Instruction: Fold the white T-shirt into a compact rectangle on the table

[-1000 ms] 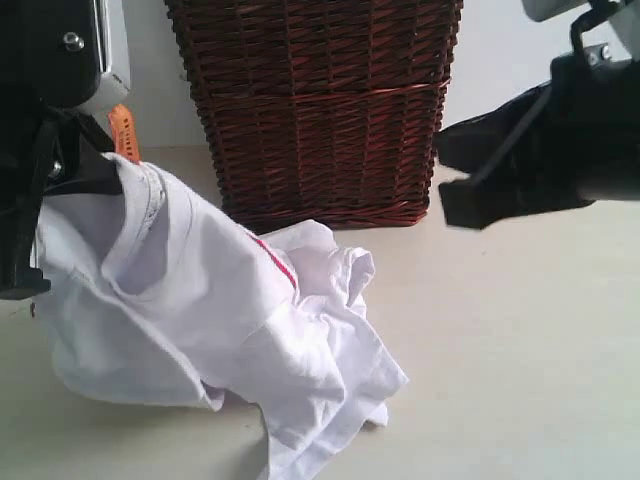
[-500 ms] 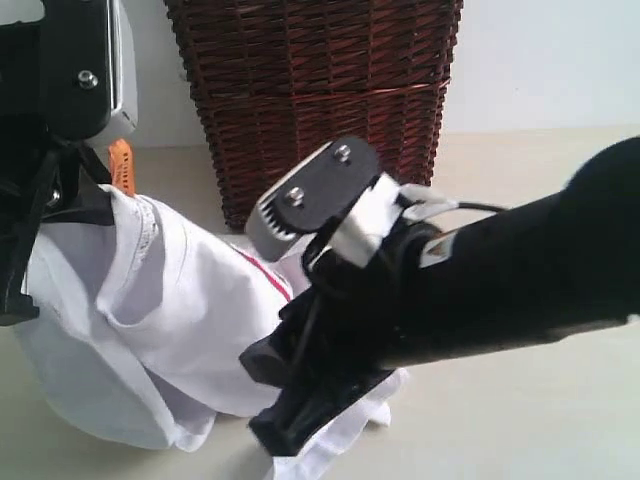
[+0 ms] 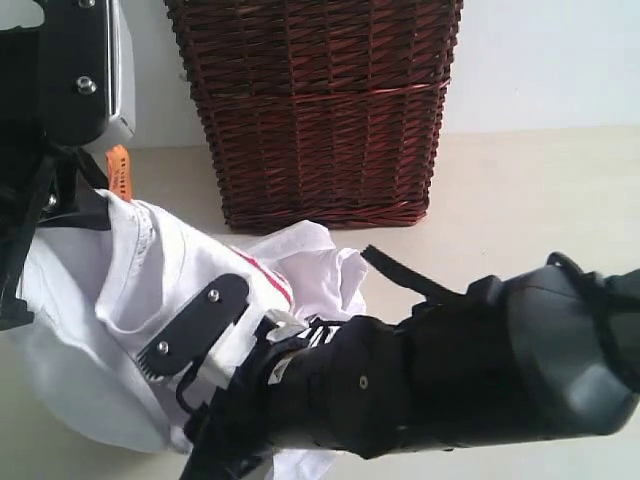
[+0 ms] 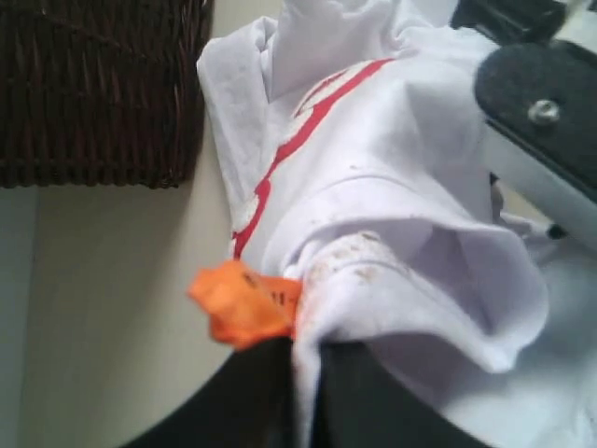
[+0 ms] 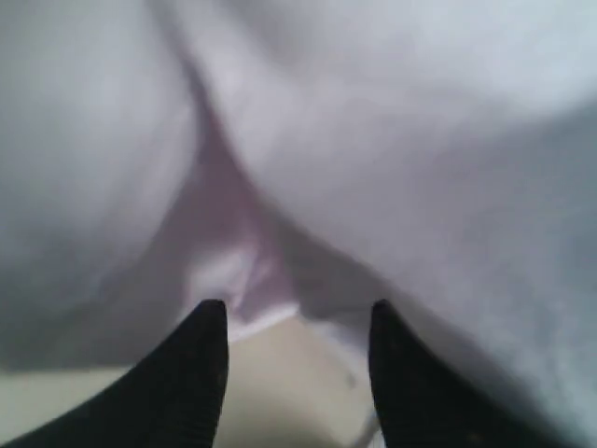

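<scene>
On the left side of the pale counter (image 3: 520,200), in front of the dark brown wicker basket (image 3: 320,110), the white T-shirt (image 3: 150,290) sits partly raised and partly heaped. Its collar end hangs from the left claw (image 4: 306,364), which is closed on a fold of fabric right beside the small orange neck tag (image 4: 244,303). The left wrist view shows the cloth pinched tight between the two dark fingers, with the tag sticking out to one side. From there the shirt drapes down loosely and bunches on the counter just in front of the basket, a strip of red-outlined lettering (image 4: 298,140) running across the creased front.

Across the lower part of the exterior view, the right arm (image 3: 450,370) reaches over from the right and covers the near hem of the shirt. The right claw (image 5: 298,345) is down at the edge of the fabric with its jaws apart. In the right wrist view the two black fingertips (image 5: 210,355) stand spread, bare counter shows between them, and blurred white cloth fills everything just beyond the tips. No fabric is caught between them.
</scene>
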Controlling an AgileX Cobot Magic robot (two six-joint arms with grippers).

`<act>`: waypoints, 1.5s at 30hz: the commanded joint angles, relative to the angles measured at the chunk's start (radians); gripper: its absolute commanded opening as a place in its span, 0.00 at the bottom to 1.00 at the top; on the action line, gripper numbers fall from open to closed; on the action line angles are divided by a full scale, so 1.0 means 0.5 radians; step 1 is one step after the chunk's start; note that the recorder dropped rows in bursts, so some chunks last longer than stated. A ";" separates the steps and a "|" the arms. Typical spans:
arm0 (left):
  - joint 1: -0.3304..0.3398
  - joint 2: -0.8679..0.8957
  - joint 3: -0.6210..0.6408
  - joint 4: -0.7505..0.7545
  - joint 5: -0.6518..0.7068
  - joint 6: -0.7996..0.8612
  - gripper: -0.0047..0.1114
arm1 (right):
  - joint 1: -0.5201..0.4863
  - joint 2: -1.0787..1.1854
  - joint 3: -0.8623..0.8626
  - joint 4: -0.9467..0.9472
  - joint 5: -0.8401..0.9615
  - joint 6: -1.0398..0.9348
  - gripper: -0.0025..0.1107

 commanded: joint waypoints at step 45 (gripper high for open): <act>-0.012 -0.001 0.153 -0.120 -0.110 0.003 0.04 | -0.022 -0.188 0.124 1.725 -0.347 -2.061 0.53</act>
